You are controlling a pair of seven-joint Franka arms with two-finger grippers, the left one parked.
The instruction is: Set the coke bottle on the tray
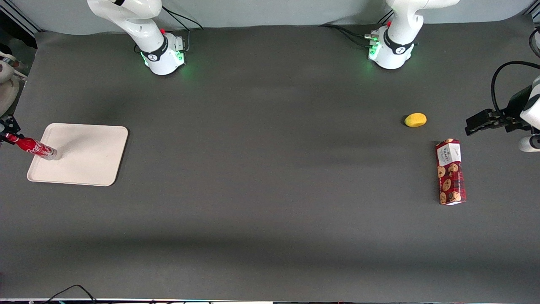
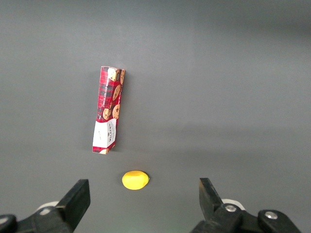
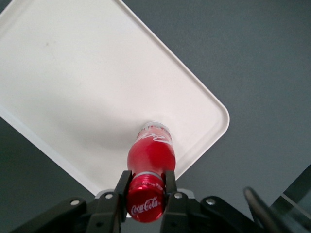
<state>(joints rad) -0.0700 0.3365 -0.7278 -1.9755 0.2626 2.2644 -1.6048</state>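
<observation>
Gripping the coke bottle (image 3: pixel 151 150) just under its red cap, the right arm's gripper (image 3: pixel 146 191) has its two black fingers (image 3: pixel 121 187) pressed against the neck, one on each side, with the cap sitting between them and its white script lettering facing the wrist camera. From the jaws the bottle's red body runs downward to its clear base, which sits over the beige tray (image 3: pixel 73 82). In the wrist view the base lies inside the raised rim, close to one of the tray's short edges and not far from a rounded corner; whether the base actually touches the tray surface or hangs just above it cannot be told.

In the front view the gripper (image 1: pixel 6 134) is at the very edge of the picture, at the working arm's end of the table, and the coke bottle (image 1: pixel 36 147) leans out from it at a slant, cap at the jaws and base reaching over the edge of the tray (image 1: pixel 88 156). The tray lies flat on the dark grey table (image 1: pixel 270 190), and most of its surface spreads away from the jaws, bare.

Well apart from the jaws, toward the parked arm's end of the table, a red cookie box (image 1: pixel 450 171) lies flat on its side. A small yellow lemon-shaped fruit (image 1: pixel 415 120) rests near the box's white-labelled end, farther from the front camera than the box, with a gap between them.
</observation>
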